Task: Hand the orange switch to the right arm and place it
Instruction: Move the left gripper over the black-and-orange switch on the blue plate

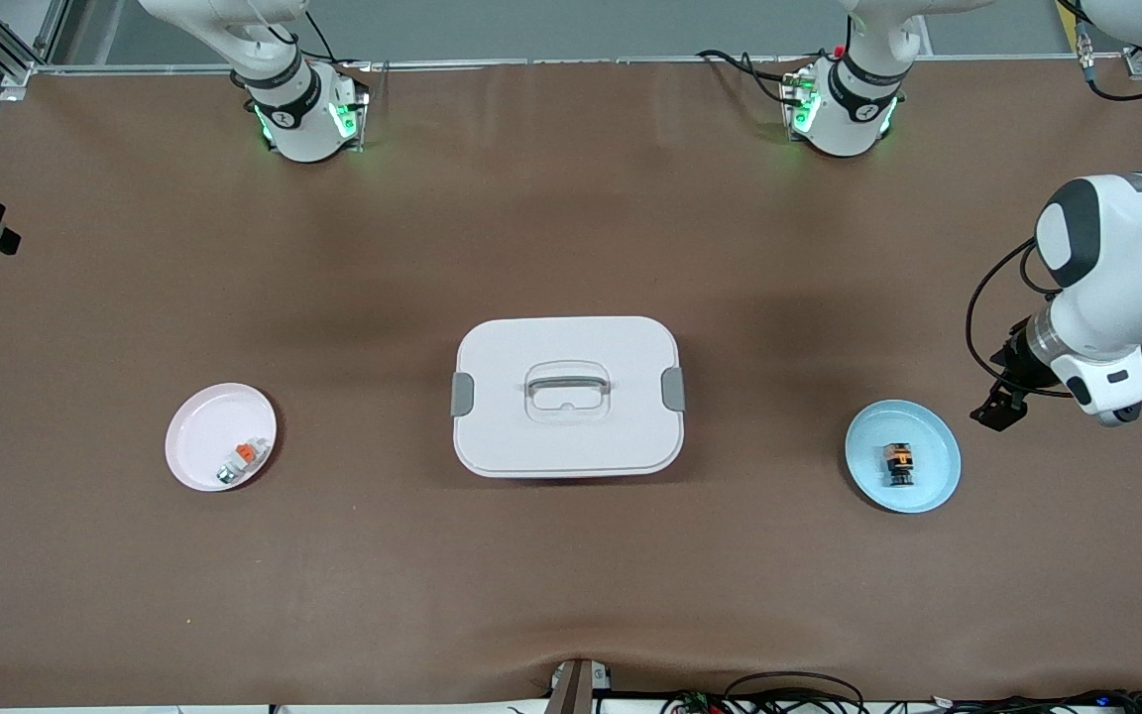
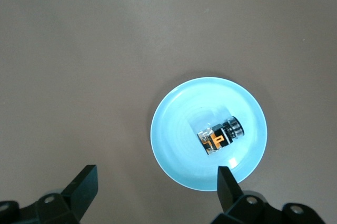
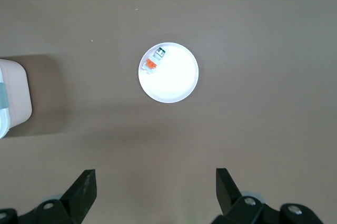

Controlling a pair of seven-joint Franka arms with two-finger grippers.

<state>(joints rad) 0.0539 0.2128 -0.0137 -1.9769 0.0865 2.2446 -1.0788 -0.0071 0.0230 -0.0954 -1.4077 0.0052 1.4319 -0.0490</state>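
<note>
The orange switch point(image 1: 897, 464) lies on its side in the middle of a light blue plate point(image 1: 869, 437), toward the left arm's end of the table. My left gripper point(image 1: 995, 409) hangs over the bare table just beside that plate, open and empty. In the left wrist view the orange switch point(image 2: 221, 135) rests on the blue plate point(image 2: 174, 140), ahead of the left gripper point(image 2: 156, 174) and off toward one finger. My right gripper point(image 3: 155, 177) is open and empty, high over the table. Its fingers show at the left edge of the front view.
A white lidded box with a handle point(image 1: 567, 397) stands mid-table; its corner shows in the right wrist view point(image 3: 13, 98). Toward the right arm's end a pale pink plate point(image 1: 199, 416) holds a small white-grey piece with an orange tab point(image 1: 242, 458).
</note>
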